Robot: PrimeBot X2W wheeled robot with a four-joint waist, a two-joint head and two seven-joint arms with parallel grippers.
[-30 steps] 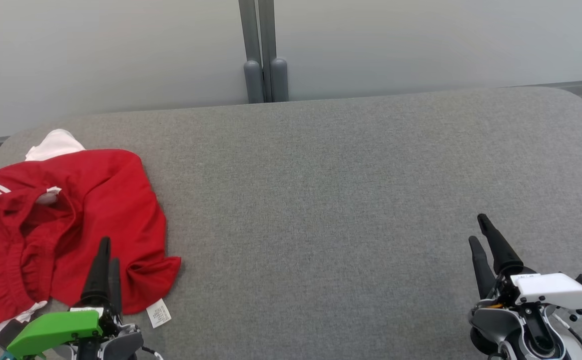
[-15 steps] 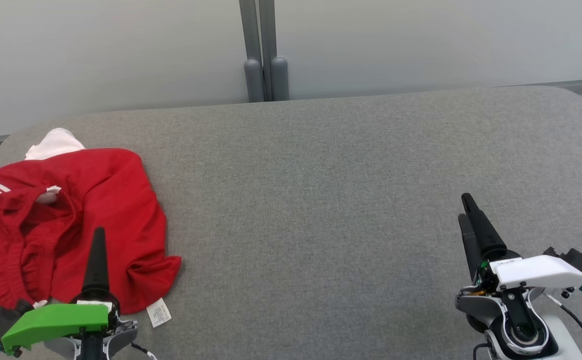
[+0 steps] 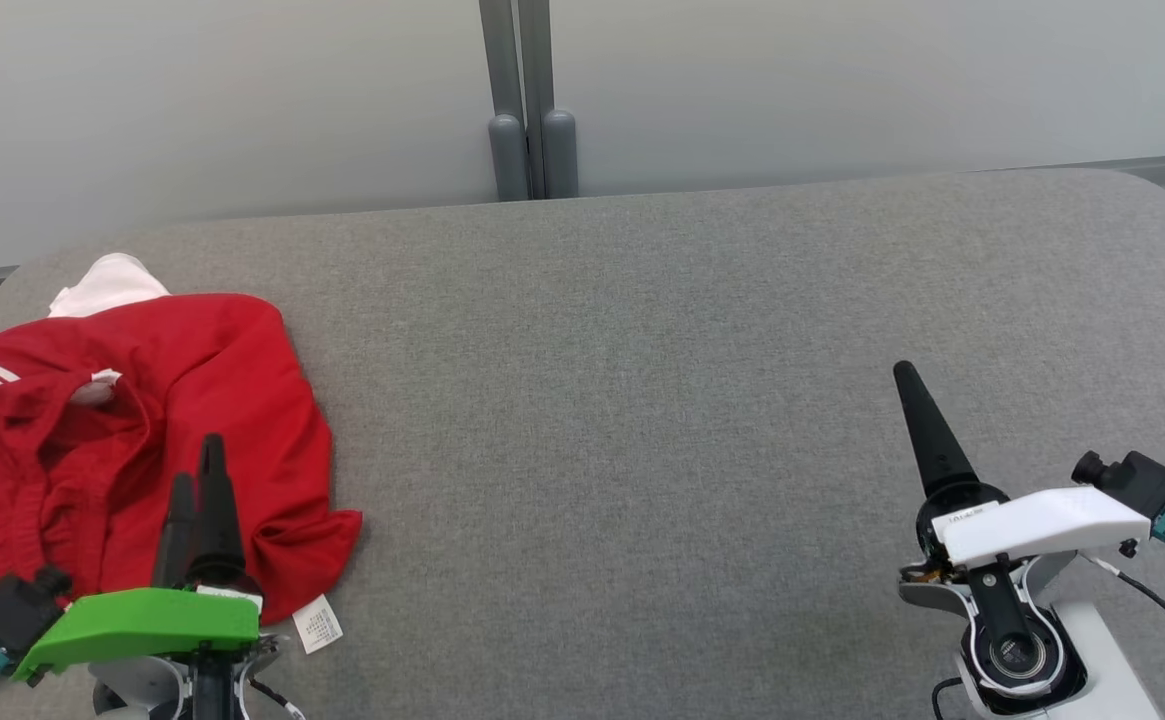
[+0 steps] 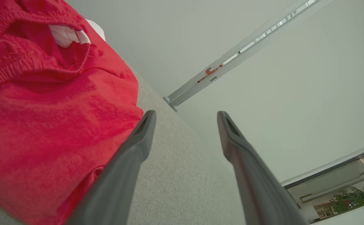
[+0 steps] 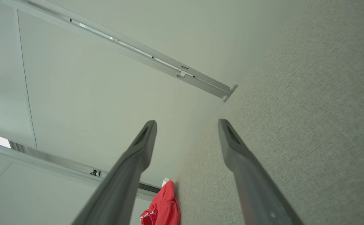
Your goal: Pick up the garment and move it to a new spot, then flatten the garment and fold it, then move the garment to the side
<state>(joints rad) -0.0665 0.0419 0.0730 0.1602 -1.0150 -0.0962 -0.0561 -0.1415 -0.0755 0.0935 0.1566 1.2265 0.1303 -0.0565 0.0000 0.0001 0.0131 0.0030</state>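
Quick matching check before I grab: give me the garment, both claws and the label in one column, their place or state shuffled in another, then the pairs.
1 garment
2 left claw
3 right claw
4 care label

a open, over bare grey surface, far from the garment
b crumpled, at the left end
c open, at the garment's edge
d white, by the garment's near corner

Pairs: 1-b, 2-c, 3-a, 4-d
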